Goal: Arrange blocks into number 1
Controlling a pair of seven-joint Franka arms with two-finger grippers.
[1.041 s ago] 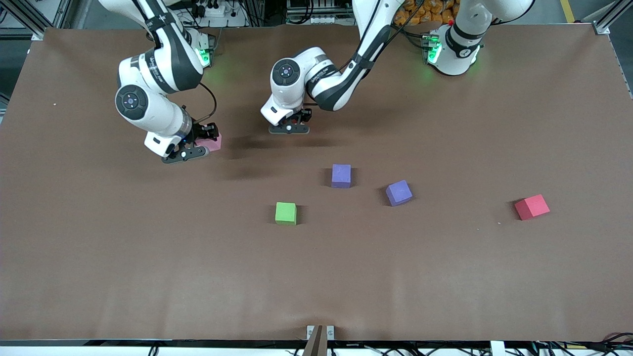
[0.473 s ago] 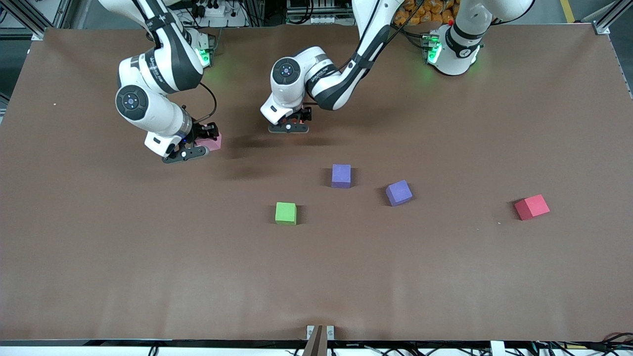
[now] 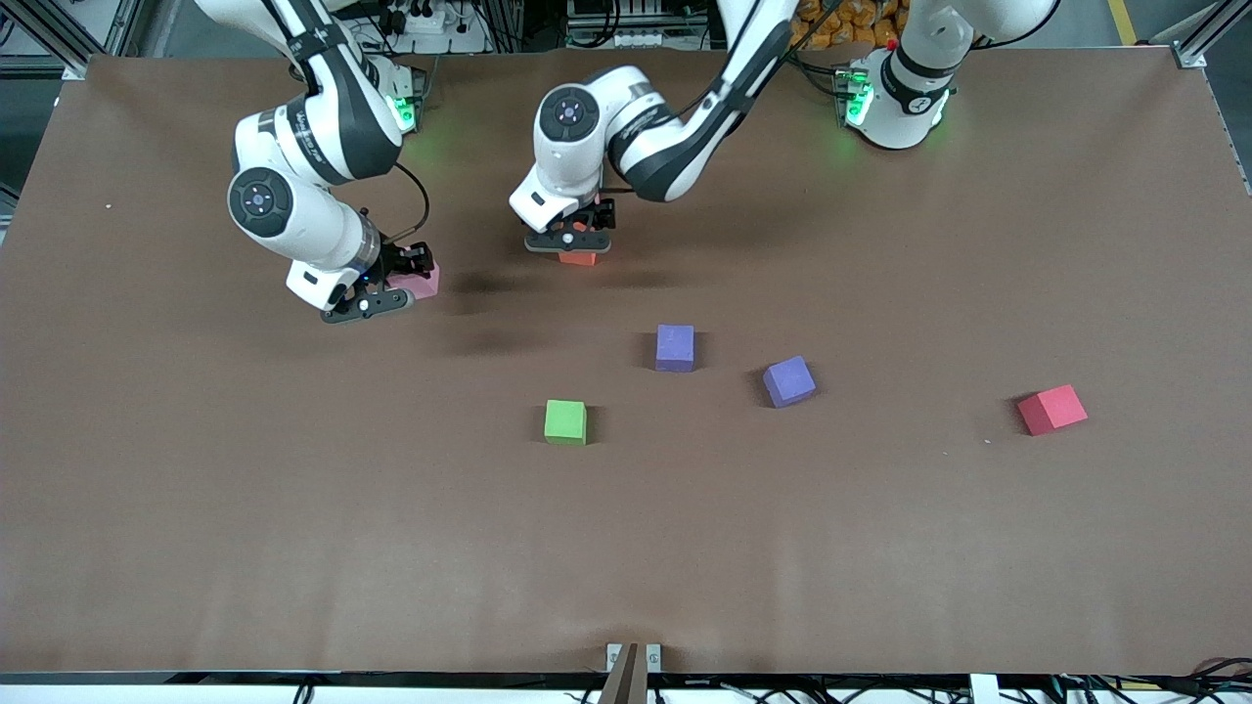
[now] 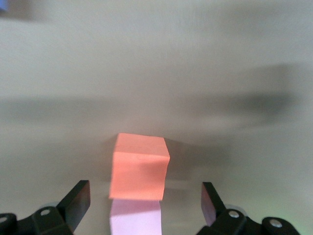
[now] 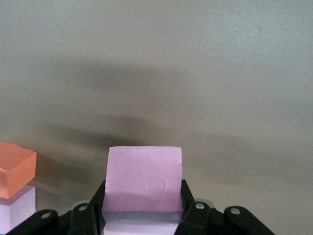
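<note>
Two white Franka arms are working over the brown matte table (image 3: 196, 538), both reaching toward the right arm's end and the middle.

Right gripper (image 3: 377, 296) is hanging well above the table, jaws clamped on a pink foam cube (image 5: 144, 178); in the front view that cube (image 3: 423, 281) is peeking out beside the gripper. The cube is up in the air, clear of the table.

Left gripper (image 3: 569, 238) is hanging over an orange foam cube (image 3: 578, 257), jaws spread wide apart, fingers (image 4: 76, 201) standing clear on either side and touching nothing. In the left wrist view the orange foam cube (image 4: 139, 166) is sitting right next to a second pink foam cube (image 4: 135, 218). The right wrist view is showing the same pair (image 5: 14, 169) off to one side.

Loose on the table, nearer the front camera: a purple foam cube (image 3: 675, 347), a second purple foam cube (image 3: 788, 380) turned askew toward the left arm's end, a green foam cube (image 3: 565, 421) nearest the camera of these, and a red foam cube (image 3: 1051, 409) well apart toward the left arm's end.
</note>
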